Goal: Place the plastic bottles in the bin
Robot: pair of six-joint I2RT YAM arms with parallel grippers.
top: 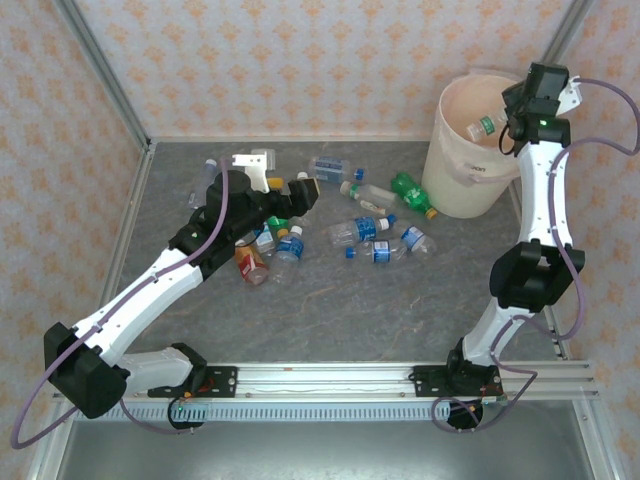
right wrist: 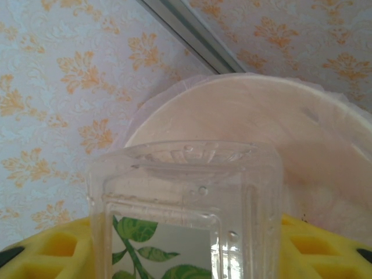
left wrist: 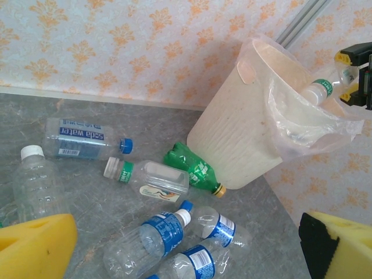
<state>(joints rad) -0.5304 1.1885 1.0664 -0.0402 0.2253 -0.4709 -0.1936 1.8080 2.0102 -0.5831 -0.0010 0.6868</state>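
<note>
The bin (top: 452, 185) stands at the far right of the bench (top: 350, 310). One clear bottle (top: 487, 127) with a green label and a white cap hangs over the bin's open mouth, neck pointing left, not yet let go. We cannot see down to the bottom of the bin, so we cannot tell whether any bottle lies in it already.

In our judgement nearly all the work is left. The plastic bottles (top: 365, 230), about a dozen of them, lie scattered over the middle of the bench. They run from a green bottle (top: 412, 193) just beside the bin's foot to a tight heap at the left-centre, and a soda water bottle (left wrist: 81, 139) lies nearer the far wall.

The right gripper (top: 512, 125) is over the bin's right rim. Its jaws stand partly closed, with the yellow pads (right wrist: 52, 250) pressed on either side of the clear bottle's square body, so they have hold of it. The left gripper (top: 283, 183) hovers over the heap at the left-centre. Its jaws are spread as wide as they go and, as far as we can see, hold and touch nothing. Bottles lie below the gap between its pads.
</note>
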